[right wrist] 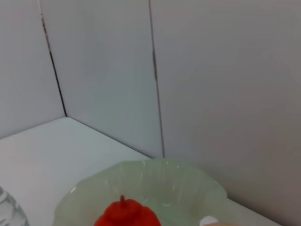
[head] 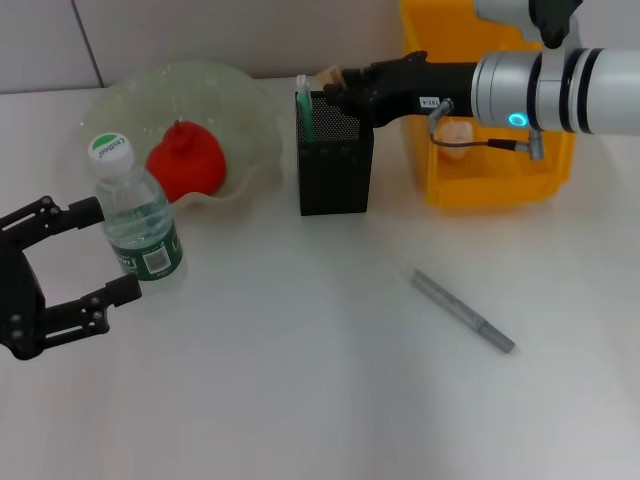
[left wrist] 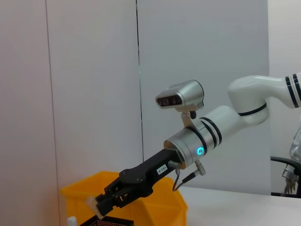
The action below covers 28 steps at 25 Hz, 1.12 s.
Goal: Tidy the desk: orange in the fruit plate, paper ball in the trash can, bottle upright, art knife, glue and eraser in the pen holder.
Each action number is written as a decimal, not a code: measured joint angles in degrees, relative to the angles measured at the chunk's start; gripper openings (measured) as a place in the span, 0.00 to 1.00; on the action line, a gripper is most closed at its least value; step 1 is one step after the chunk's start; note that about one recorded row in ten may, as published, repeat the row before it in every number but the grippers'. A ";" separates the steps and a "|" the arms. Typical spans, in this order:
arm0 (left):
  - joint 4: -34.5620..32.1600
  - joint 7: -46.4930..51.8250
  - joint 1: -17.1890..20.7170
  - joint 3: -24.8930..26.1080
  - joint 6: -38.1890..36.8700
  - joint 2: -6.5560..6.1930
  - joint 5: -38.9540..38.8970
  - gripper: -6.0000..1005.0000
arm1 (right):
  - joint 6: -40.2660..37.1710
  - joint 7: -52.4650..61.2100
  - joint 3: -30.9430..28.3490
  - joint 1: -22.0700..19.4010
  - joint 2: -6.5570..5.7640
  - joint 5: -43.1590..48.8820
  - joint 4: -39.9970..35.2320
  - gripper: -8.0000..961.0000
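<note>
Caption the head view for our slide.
Right gripper holds eraser above pen holder; left gripper open beside upright bottle.

right gripper (head: 335, 82) reaches out level, jaws closed; left gripper (head: 95, 250) is held level, jaws spread.

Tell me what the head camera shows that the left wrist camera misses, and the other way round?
Only the head view shows the upright bottle, the orange in the fruit plate, a grey pen-like stick on the table, and the open left end effector. Only the left wrist view shows the lenses of the robot's right wrist camera. Both show the right end effector holding a small pale object above the pen holder, with the trash can behind.
</note>
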<state>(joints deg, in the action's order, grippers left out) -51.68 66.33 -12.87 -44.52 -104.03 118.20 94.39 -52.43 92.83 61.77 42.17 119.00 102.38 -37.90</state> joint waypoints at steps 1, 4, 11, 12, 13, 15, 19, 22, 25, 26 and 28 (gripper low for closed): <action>0.00 -0.01 -0.03 -0.01 0.14 0.00 0.00 0.83 | 0.16 0.03 -0.03 -0.01 0.00 0.00 0.01 0.27; -0.02 -0.07 -0.10 -0.11 0.51 0.00 0.01 0.83 | 0.49 0.11 -0.03 -0.13 0.01 0.01 0.08 0.28; 0.06 -0.17 -0.22 -0.07 0.77 0.02 0.01 0.83 | 0.80 0.15 0.01 -0.29 0.09 0.01 0.31 0.28; 0.07 -0.19 -0.23 -0.07 0.77 0.01 0.01 0.83 | 0.80 0.15 0.01 -0.33 0.09 0.01 0.32 0.28; 0.08 -0.20 -0.23 -0.06 0.77 0.02 0.01 0.83 | 0.79 0.15 0.01 -0.37 0.09 0.01 0.33 0.28; 0.09 -0.22 -0.23 -0.01 0.77 0.02 0.01 0.83 | 0.67 0.15 0.01 -0.44 0.09 0.01 0.39 0.28; 0.01 -0.23 -0.23 -0.02 0.76 0.02 0.01 0.83 | 0.43 0.24 0.04 -0.46 0.10 0.01 0.53 0.28; -0.06 -0.24 -0.23 -0.12 0.76 0.02 0.01 0.83 | 0.24 0.66 0.09 -0.48 0.10 0.01 0.54 0.28; -0.11 -0.24 -0.23 -0.13 0.76 0.02 0.01 0.83 | -0.39 0.82 0.10 -0.57 0.09 0.01 0.41 0.27; -0.13 -0.24 -0.23 -0.13 0.76 0.02 0.00 0.83 | -0.80 0.83 0.10 -0.60 0.10 0.01 0.22 0.27; -0.22 -0.25 -0.23 -0.13 0.76 0.02 0.00 0.83 | -1.03 0.84 0.10 -0.60 0.10 0.01 0.06 0.27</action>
<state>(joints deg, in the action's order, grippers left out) -51.90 66.09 -13.10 -44.65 -103.27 118.21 94.39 -53.46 93.67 61.88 41.56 119.09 102.40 -37.84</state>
